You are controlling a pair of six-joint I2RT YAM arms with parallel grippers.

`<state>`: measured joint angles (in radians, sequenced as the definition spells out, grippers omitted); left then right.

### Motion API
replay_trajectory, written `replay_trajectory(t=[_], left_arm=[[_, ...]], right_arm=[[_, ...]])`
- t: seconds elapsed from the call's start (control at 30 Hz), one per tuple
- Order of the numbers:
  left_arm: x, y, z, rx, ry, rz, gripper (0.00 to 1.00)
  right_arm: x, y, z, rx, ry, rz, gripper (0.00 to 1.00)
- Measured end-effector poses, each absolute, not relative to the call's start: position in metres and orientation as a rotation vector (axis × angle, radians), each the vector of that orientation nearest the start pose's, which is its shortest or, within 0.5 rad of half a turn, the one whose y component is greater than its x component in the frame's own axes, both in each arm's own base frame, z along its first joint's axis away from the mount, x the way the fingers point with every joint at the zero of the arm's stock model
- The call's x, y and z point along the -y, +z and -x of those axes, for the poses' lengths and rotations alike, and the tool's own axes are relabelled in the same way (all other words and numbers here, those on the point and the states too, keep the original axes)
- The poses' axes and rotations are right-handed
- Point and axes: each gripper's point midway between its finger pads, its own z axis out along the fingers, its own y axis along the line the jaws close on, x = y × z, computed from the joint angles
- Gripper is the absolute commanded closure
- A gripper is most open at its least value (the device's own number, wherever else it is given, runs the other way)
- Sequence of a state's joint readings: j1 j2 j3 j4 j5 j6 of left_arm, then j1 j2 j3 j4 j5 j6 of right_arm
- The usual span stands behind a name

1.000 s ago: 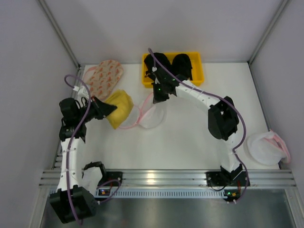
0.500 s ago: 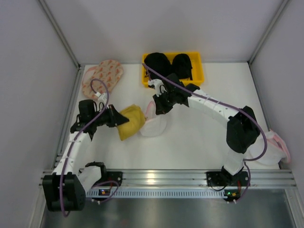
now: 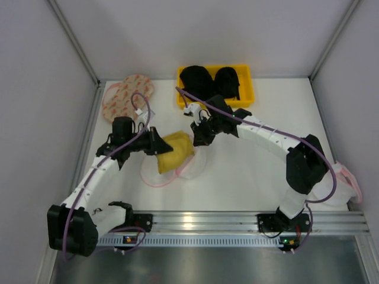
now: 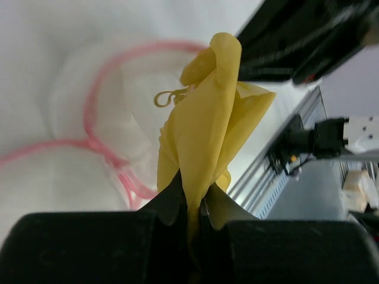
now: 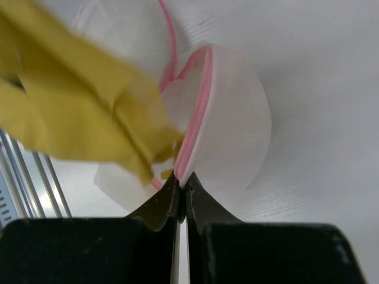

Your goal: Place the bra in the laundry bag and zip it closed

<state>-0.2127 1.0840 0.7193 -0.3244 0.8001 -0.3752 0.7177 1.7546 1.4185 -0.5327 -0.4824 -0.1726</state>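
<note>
Left gripper (image 4: pixel 190 201) clamps the bra (image 4: pixel 204 130) mid-frame; right gripper (image 5: pixel 182 188) pinches the laundry bag (image 5: pixel 237 118) by its rim.
Looks soft, light, floppy: grip bunched folds, not straps.

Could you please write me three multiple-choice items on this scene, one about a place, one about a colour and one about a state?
1. Where do the black bras lie?
A. In the yellow bin at the far edge
B. On the metal rail
C. In the mesh pouch

2. What colour is the zip rim of the laundry bag?
A. Blue
B. Pink
C. Green

3. What is the state of the left gripper?
A. Open and empty
B. Shut on a black bra
C. Shut on the mustard bra

Key: 1 A, the top view shows both dark bras inside the bin. 2 B, both wrist views show a pink rim. 3 C, yellow fabric is pinched between its fingers.
</note>
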Motion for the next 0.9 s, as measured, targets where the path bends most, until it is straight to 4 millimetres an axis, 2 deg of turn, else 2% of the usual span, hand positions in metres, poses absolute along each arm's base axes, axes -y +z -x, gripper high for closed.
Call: replay_trajectory(t=[0.13, 0.23, 0.3, 0.37, 0.5, 0.57, 0.63, 0.77, 0.9], left_arm=[[0.169, 0.207, -0.266, -2.139, -1.112, -0.194, 1.0], [0.167, 0.215, -0.282, -2.093, -1.077, -0.194, 1.0], [0.175, 0.206, -0.283, -2.114, -1.086, -0.211, 1.0], [0.187, 0.192, -0.276, -2.148, -1.107, -0.241, 1.0], [0.213, 0.159, -0.236, -2.241, -1.176, -0.327, 1.0], [0.22, 0.145, -0.217, -2.286, -1.206, -0.351, 1.0], [0.223, 0.136, -0.208, -2.318, -1.219, -0.356, 1.0], [0.23, 0.133, -0.207, -2.343, -1.242, -0.325, 1.0], [0.234, 0.126, -0.229, -2.414, -1.208, -0.139, 1.0]], right_arm=[[-0.335, 0.143, -0.267, -2.122, 0.851, 1.27, 1.0], [-0.333, 0.145, -0.262, -2.112, 0.866, 1.27, 1.0], [-0.334, 0.147, -0.264, -2.108, 0.873, 1.259, 1.0], [-0.333, 0.147, -0.266, -2.124, 0.883, 1.234, 1.0], [-0.338, 0.153, -0.277, -2.151, 0.908, 1.156, 1.0], [-0.341, 0.158, -0.283, -2.153, 0.923, 1.112, 1.0], [-0.342, 0.161, -0.285, -2.159, 0.941, 1.079, 1.0], [-0.347, 0.168, -0.283, -2.168, 1.006, 1.036, 1.0], [-0.351, 0.17, -0.279, -2.176, 1.056, 1.012, 1.0]])
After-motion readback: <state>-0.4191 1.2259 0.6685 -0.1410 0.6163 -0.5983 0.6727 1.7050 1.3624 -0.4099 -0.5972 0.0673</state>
